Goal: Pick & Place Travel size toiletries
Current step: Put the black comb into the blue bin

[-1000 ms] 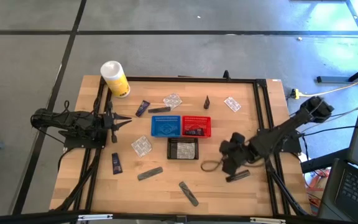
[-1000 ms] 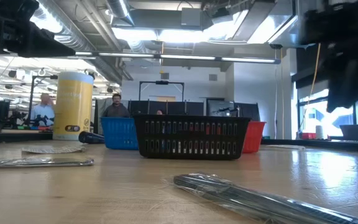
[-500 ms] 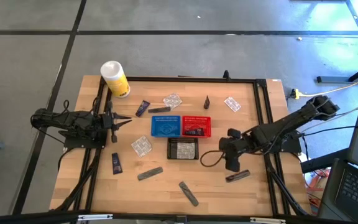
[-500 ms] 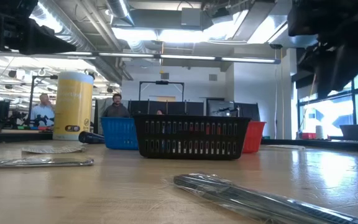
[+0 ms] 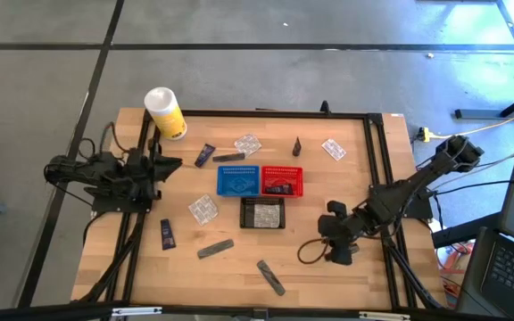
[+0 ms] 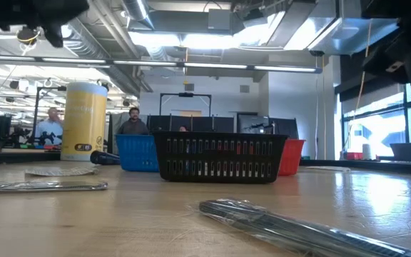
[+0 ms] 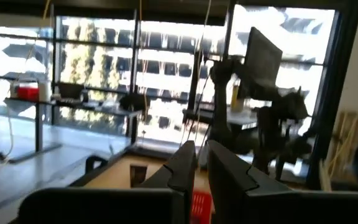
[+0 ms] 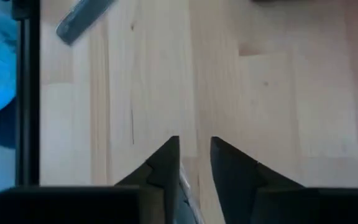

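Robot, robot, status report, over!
Left gripper at table's left side, jaws shut. Right gripper low over grey tube, grip unclear. Nothing blocking. Over.

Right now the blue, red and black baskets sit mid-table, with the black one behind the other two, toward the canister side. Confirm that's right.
Not quite. The high view shows the black basket in front of the blue basket and red basket, on the side away from the canister. All three do sit mid-table.

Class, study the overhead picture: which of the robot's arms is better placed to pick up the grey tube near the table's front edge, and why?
Probably the right. The right gripper hangs low over the wood close to the grey tube; the left gripper is swinging up at the far left.
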You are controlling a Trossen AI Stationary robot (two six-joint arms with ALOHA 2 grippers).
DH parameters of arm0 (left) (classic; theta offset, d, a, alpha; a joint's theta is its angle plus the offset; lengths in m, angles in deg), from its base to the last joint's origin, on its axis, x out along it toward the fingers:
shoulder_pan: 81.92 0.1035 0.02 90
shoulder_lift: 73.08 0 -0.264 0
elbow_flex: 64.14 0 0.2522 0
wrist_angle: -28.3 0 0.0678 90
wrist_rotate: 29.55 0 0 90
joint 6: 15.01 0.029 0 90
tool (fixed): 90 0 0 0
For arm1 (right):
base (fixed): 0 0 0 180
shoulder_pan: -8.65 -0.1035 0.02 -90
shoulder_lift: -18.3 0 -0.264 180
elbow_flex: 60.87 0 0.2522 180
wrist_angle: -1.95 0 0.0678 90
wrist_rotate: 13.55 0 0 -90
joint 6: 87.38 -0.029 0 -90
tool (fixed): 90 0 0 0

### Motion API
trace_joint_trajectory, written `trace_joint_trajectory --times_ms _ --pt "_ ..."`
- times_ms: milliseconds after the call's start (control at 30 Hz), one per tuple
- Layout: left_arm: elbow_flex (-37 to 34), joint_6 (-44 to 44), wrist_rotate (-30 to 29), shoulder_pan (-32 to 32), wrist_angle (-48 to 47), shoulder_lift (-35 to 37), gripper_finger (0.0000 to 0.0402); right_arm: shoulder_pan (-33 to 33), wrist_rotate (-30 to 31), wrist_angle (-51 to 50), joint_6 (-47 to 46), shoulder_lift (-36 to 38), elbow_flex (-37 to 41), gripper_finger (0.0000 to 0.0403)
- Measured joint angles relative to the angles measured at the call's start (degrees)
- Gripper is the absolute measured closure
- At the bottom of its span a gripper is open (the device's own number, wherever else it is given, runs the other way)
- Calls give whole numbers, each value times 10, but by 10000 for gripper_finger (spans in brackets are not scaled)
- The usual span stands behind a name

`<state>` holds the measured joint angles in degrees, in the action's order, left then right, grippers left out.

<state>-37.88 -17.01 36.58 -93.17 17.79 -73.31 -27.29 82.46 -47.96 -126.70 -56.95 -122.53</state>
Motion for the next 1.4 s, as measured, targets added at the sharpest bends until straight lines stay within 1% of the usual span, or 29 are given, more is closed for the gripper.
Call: trace_joint_trajectory --times_ms 33,100,167,233,300,400,533,600,667,700,767,833,933,1033,1167,1233,1333,1400 --pt "0 3 0 0 21 0 366 -7 17 -1 -5 0 0 322" --pt "1 -17 9 0 64 -3 366 -18 62 -5 -17 0 0 338" --pt "1 -22 45 0 70 -2 366 -26 136 -23 -40 0 0 355" --pt "3 -3 71 0 71 -7 364 -31 208 -58 -50 0 0 374" --pt "6 -8 82 0 69 -25 359 -31 236 -101 -30 3 0 394" --pt "5 -1 90 0 62 -63 338 -20 263 -128 -21 29 0 396" --pt "5 1 75 0 59 -128 298 9 260 -125 28 99 0 399" --pt "10 -6 97 0 49 -155 285 27 252 -125 55 147 0 400" --pt "20 -21 139 -4 41 -181 280 48 245 -123 87 196 0 400" --pt "27 -29 150 -9 40 -197 281 59 239 -121 103 222 0 401" --pt "40 -35 150 -24 26 -226 287 82 229 -106 138 271 0 401" --pt "63 -28 138 -44 1 -255 296 106 230 -87 178 313 0 401" --pt "106 -20 104 -77 -55 -296 312 148 226 -70 242 373 0 401" --pt "146 -38 80 -112 -100 -334 323 181 202 -71 293 414 0 402" --pt "184 -82 43 -155 -171 -389 330 211 186 -73 324 474 0 402" --pt "200 -107 37 -172 -206 -418 331 223 186 -77 332 502 0 402" --pt "221 -135 33 -198 -219 -455 329 240 185 -83 344 536 0 402" --pt "232 -138 23 -214 -225 -475 326 249 184 -97 351 553 0 402"
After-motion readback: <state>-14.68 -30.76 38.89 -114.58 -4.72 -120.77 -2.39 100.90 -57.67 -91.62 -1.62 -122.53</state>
